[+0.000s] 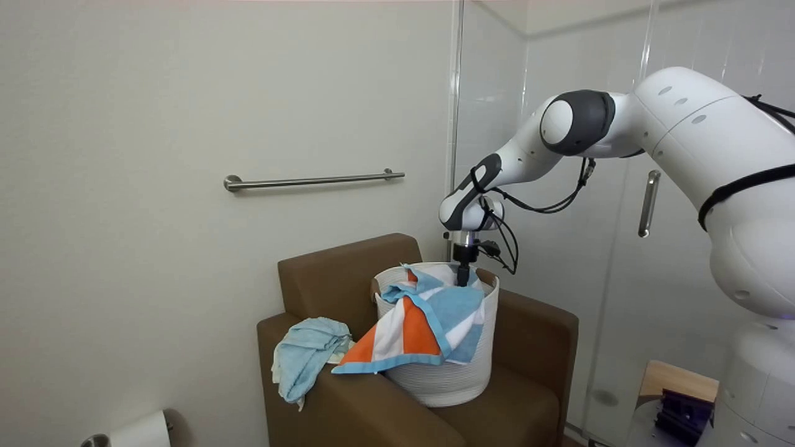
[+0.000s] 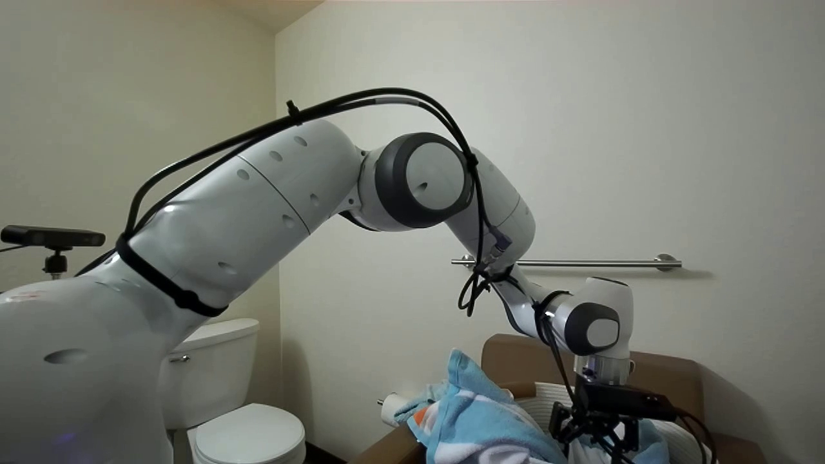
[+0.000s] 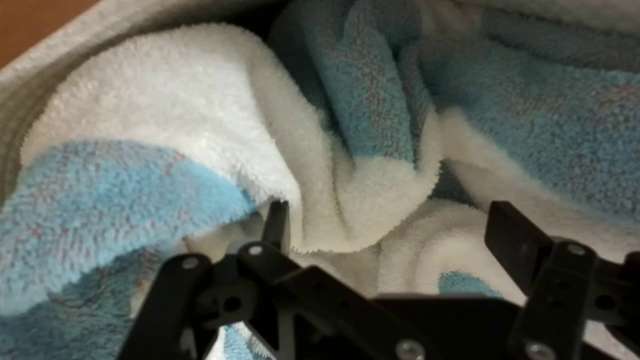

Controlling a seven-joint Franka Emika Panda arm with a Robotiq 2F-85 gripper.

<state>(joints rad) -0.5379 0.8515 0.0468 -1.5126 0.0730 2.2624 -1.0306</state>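
My gripper [image 3: 387,220] points down with its jaws wide apart, among folds of a blue, white and orange towel [image 3: 180,85]. In the wrist view a white fold reaches right beside the left fingertip [image 3: 278,212]; I cannot tell whether they touch. More towel lies below the gap, and nothing is gripped. In an exterior view the gripper [image 1: 463,276] stands at the mouth of a white woven basket [image 1: 447,382]. The towel [image 1: 428,323] fills the basket's top and hangs over its front rim. The basket's contents below the towel are hidden.
The basket stands on a brown armchair [image 1: 522,403]. A light blue cloth [image 1: 310,354] drapes over the chair's arm. A metal bar [image 1: 317,181] is fixed to the wall behind, and a glass door with a handle [image 1: 649,203] is beside the arm. A toilet [image 2: 248,432] shows in an exterior view.
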